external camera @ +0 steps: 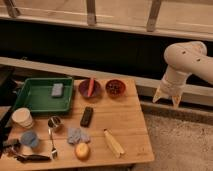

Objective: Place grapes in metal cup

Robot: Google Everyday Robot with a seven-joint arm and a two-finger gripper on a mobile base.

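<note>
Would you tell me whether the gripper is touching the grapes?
Apart: camera view shows the open gripper off the table, far from the grapes.

White arm [189, 57] arches in at the right, wrist pointing down, gripper [167, 99] hanging with its jaws spread and empty.

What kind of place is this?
Probably a robot test space: a wooden table holding a green tray and metal cup, with a white arm hanging its open claw beside it.
</note>
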